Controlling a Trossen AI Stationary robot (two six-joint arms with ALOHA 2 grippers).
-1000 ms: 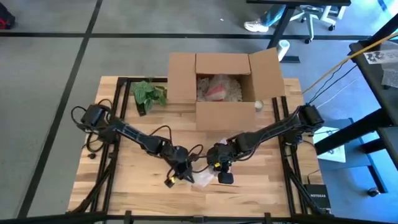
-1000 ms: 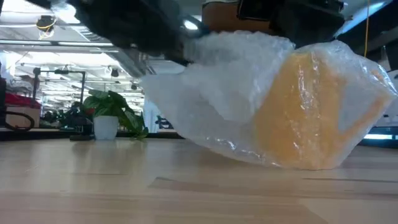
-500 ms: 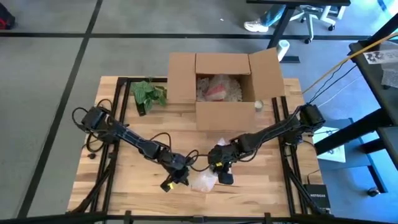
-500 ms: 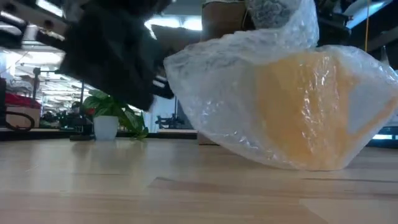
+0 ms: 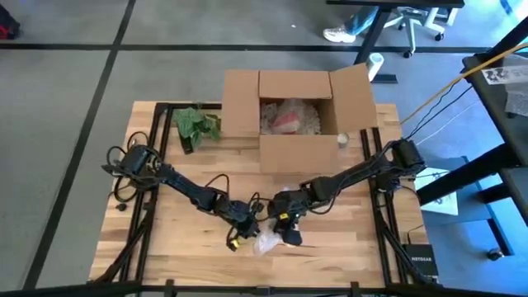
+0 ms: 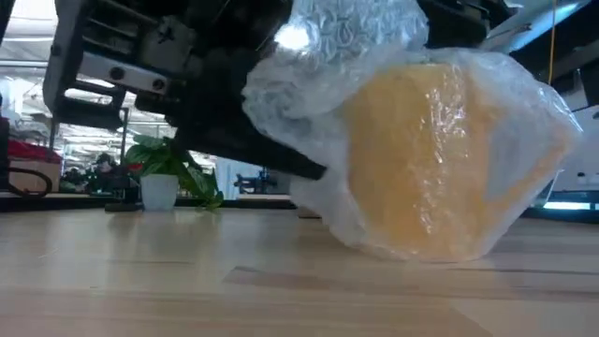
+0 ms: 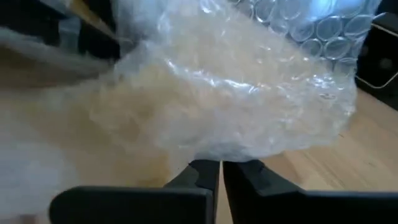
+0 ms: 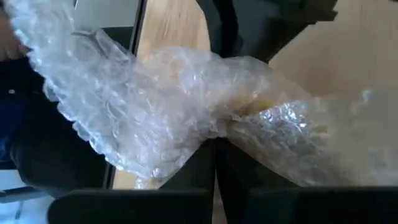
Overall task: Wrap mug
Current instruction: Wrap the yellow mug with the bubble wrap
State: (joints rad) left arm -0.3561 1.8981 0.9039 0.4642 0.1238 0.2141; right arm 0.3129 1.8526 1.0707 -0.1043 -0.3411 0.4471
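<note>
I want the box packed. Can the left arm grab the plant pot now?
Probably not right away. The left gripper sits at the bubble-wrapped mug near the table's front, jaws shut beside the wrap. The potted plant stands at the far left corner, nothing blocking it, but the arm would have to open its jaws first.

No label or lettering seems clearly legible except "NETGEAR" on the black box at the right front.

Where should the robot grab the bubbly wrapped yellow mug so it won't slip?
Probably the bunched bubble wrap on top of the mug, coming from above. The mug's wrapped sides look round and slick, while the gathered wrap makes a thin tuft. The right gripper already pinches wrap like that.
</note>
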